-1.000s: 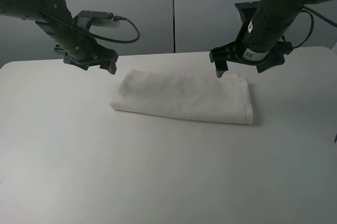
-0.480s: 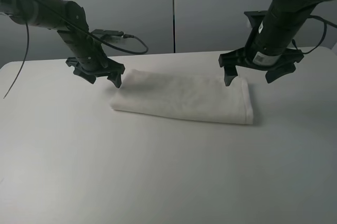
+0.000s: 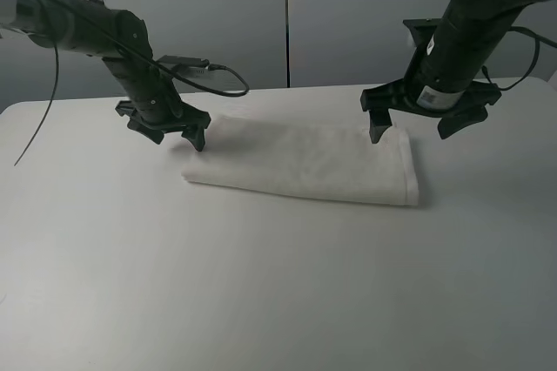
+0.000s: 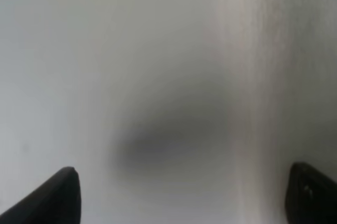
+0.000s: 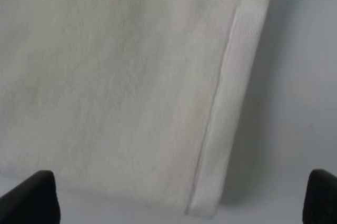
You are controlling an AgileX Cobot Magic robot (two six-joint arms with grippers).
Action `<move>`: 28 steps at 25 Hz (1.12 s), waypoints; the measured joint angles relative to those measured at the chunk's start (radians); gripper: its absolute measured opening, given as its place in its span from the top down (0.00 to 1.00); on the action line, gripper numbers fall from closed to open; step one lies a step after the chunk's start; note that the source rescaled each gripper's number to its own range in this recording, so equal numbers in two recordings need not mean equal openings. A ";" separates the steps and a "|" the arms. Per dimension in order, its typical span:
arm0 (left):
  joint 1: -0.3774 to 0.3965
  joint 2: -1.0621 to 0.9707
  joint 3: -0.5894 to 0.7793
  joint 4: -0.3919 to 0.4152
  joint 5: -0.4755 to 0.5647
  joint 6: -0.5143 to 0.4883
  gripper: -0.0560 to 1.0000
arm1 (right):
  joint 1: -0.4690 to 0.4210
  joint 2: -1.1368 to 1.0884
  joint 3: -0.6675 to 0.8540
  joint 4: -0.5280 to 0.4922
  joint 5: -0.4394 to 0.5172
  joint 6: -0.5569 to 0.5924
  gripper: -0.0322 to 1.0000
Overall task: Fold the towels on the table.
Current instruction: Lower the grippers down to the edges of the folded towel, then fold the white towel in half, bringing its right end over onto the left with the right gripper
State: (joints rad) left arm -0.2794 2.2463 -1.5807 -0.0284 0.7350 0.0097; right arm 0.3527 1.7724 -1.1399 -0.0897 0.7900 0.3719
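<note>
- No word, number or brand name can be read in any of the three views.
- A small pale sticker [image 3: 425, 97] sits on the black wrist of the right arm [image 3: 474, 14], just above the right end effector [image 3: 410, 133]. It carries dark marks, but they are too small and blurred to make out.
- The woven band [image 5: 234, 92] along the edge of the towel [image 3: 305, 162] is a narrow strip in the right wrist view. It shows only plain ribbed weave there.
- The left wrist view is too blurred for any fine print to be read.
</note>
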 joint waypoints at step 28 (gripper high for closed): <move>0.000 0.050 -0.066 0.082 0.135 -0.010 0.02 | -0.024 0.304 -0.228 0.120 0.135 -0.146 0.00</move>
State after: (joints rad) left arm -0.2794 2.2963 -1.6468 0.0533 0.8699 0.0000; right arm 0.3284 2.0763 -1.3684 0.0303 0.9252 0.2263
